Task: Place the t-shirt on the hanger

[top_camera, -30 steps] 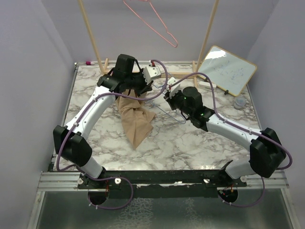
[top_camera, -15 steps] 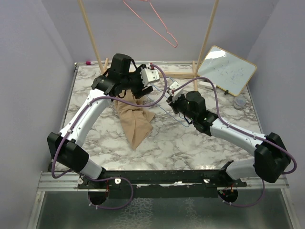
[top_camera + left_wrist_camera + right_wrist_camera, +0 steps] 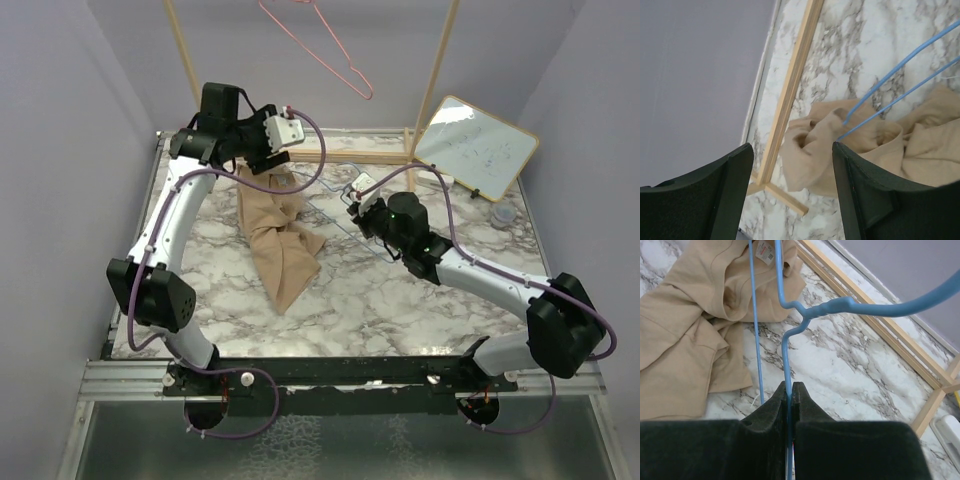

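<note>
The tan t-shirt lies crumpled on the marble table, and its neck end shows below my left gripper. The light-blue wire hanger reaches from the right into the neck opening; its wires run into the fabric. My left gripper hovers open above the shirt's far end, with nothing between its fingers. My right gripper is shut on the hanger's wire just below the twisted neck of the hook. The shirt's label shows inside the collar.
A wooden rack stands at the back, with posts and a base strip next to the shirt. A pink wire hanger hangs from it. A small whiteboard leans at the back right, a little cup beside it.
My left gripper opened, let go of the shirt and drew back toward the far left corner. The shirt's top end now lies crumpled on the table. The right gripper shifted slightly with the hanger.
</note>
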`<act>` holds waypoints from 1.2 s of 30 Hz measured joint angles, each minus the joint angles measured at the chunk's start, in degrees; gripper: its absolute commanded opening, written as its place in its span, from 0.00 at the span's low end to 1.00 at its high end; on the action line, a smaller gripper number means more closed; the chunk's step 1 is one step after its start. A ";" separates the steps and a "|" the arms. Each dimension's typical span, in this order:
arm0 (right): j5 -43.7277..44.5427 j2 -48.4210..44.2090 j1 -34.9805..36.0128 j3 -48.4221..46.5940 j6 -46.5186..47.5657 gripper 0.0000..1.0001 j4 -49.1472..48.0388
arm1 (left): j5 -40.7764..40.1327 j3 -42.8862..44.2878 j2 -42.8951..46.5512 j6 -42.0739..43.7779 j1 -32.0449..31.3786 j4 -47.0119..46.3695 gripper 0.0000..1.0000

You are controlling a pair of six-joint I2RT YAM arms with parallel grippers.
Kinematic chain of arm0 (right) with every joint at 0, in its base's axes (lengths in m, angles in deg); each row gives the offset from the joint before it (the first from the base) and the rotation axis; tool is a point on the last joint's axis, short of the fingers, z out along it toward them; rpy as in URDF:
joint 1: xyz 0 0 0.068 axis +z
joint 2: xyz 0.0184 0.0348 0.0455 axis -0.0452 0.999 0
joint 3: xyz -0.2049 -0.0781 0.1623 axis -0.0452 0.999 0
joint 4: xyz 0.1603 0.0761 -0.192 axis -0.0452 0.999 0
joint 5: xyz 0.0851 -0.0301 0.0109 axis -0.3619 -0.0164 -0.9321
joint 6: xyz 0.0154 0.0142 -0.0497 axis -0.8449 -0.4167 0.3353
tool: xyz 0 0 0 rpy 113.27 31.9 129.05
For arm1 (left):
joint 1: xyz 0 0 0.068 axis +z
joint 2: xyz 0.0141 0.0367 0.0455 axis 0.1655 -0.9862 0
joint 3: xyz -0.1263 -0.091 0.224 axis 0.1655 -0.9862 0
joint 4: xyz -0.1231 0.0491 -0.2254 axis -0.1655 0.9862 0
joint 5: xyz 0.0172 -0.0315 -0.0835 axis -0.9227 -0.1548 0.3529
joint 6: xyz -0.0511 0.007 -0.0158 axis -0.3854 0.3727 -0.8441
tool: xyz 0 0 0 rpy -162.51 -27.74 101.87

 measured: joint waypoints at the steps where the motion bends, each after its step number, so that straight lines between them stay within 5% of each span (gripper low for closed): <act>1: -0.09 0.85 0.00 0.00 0.07 0.01 -0.24 | 0.70 1.66 -1.40 0.94 1.57 0.72 0.65; 9: -0.96 5.42 0.00 -0.31 1.05 0.01 -1.18 | 7.06 10.25 -11.76 11.08 9.97 8.39 0.64; 18: -1.01 6.47 0.00 -2.23 1.55 0.01 -1.51 | 12.37 25.20 -19.28 21.29 8.85 24.35 0.64; 27: -0.98 6.47 0.00 -2.38 1.55 0.01 -1.70 | 11.65 0.72 -9.31 24.57 4.70 24.35 0.65; 36: -0.98 6.47 0.00 -2.38 1.55 0.01 -1.73 | 6.60 -4.72 -6.88 20.46 4.85 11.69 0.65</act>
